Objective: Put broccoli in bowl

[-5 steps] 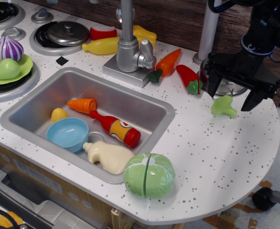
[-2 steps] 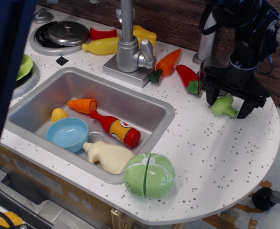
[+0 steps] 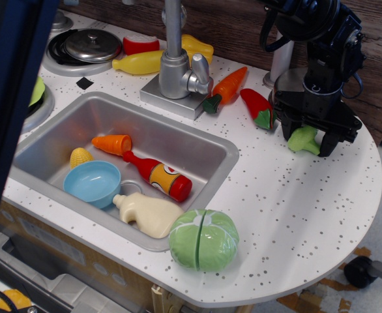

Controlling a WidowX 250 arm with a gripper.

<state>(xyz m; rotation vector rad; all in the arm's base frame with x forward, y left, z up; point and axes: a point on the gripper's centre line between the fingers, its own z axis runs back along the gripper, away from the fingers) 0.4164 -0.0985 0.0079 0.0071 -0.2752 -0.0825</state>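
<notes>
Lowering further since the earlier frames, the black gripper point(image 3: 307, 139) is now sitting down at the countertop point(image 3: 295, 215) in the upper right of the frame, and its two fingers, spread wide a second ago, are now standing closer together on either side of the broccoli point(image 3: 304, 139). The finger on the left of the frame is sitting just beside the floret head and the finger on the right of the frame is standing just past the stem end; whether the pads are actually pressing on the toy I cannot tell, so the jaws are reading as partly closed around it rather than clearly clamped. The broccoli itself is lying on the speckled white counter, hardly shifted from where it lay before.

Left of the gripper, a red pepper point(image 3: 259, 107) and an orange carrot point(image 3: 226, 87) are lying near the faucet point(image 3: 174, 65). The light-blue bowl point(image 3: 92, 183) is sitting well apart, in the lower left part of the sink point(image 3: 207, 151), with a corn piece point(image 3: 80, 157) just above it, a second carrot point(image 3: 112, 143), a red bottle point(image 3: 158, 175) and a cream bottle point(image 3: 148, 214) beside it. A green cabbage point(image 3: 203, 239) is resting on the counter at the sink's lower right corner. A dark blurred bar point(image 3: 12, 98) is covering the left edge of the frame, wider than a moment ago.
</notes>
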